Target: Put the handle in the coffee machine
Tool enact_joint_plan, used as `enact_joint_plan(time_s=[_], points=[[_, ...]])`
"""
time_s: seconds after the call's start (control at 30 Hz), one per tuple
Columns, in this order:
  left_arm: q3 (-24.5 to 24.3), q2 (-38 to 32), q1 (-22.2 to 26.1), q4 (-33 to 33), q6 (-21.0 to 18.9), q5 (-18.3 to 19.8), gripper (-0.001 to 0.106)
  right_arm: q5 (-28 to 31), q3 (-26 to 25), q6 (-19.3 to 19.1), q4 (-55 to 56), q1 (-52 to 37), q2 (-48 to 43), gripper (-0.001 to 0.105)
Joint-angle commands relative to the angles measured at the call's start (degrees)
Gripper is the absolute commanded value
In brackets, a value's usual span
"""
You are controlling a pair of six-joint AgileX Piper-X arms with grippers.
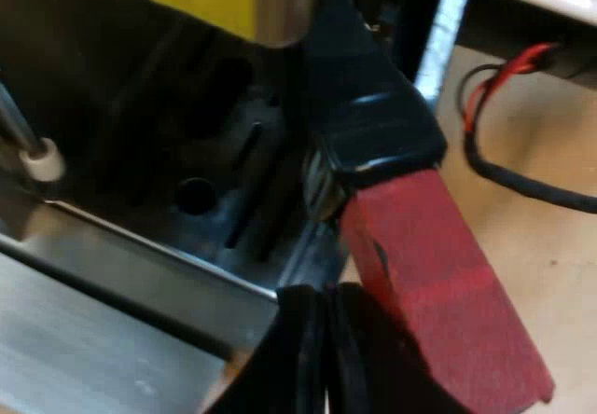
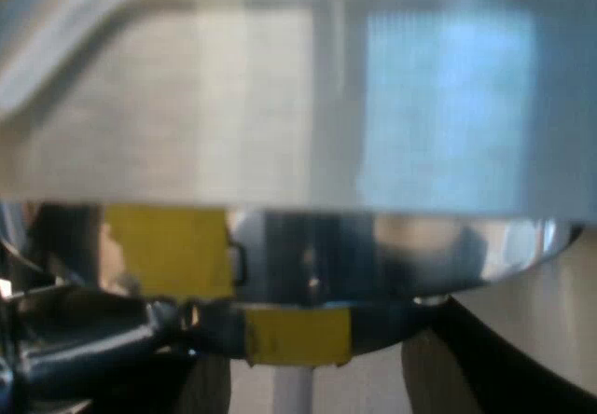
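Note:
The holder's dark handle (image 1: 373, 125) runs from under the espresso machine's metal head (image 1: 280, 4), which bears yellow tape, and ends in a red grip (image 1: 438, 274). My left gripper (image 1: 325, 349) is shut, its two black fingers pressed together with nothing between them. The red grip lies against the outer side of one finger. In the right wrist view, the machine's shiny metal head (image 2: 308, 106) is very close, with the holder's rim and a yellow tape patch (image 2: 294, 335) just under it. My right gripper (image 2: 308, 377) is open below that rim, its fingers (image 2: 508, 367) wide apart.
The machine's metal drip tray (image 1: 121, 274) and dark slotted grate (image 1: 224, 200) lie beneath the handle. A thin steam wand with a white tip (image 1: 42, 162) hangs near the tray. Beside the machine is a tan tabletop (image 1: 532, 218).

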Motion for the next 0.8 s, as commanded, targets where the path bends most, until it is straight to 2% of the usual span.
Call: enact_joint_plan(time_s=[0.03,0.2,0.53,0.63,0.8], points=[[-0.2,-0.7,-0.6,2.5,0.3,1.9,0.001,-1.1,-0.8,0.1,-5.2,0.0,-1.1,0.045],[0.0,-0.7,-0.7,5.4,0.3,4.2,0.001,-1.1,-0.8,0.1,-5.2,0.0,-1.1,0.045],[3.1,-0.7,-0.7,5.9,0.3,6.1,0.001,0.4,-0.8,0.1,-4.3,0.4,-1.1,0.045],[3.1,-0.7,-0.7,6.0,0.3,8.3,0.001,1.1,-0.8,0.1,-3.0,1.4,-1.1,0.045],[3.1,-0.7,-2.6,6.0,0.3,8.2,0.001,3.0,-0.8,0.1,0.1,2.4,-1.1,0.045]])
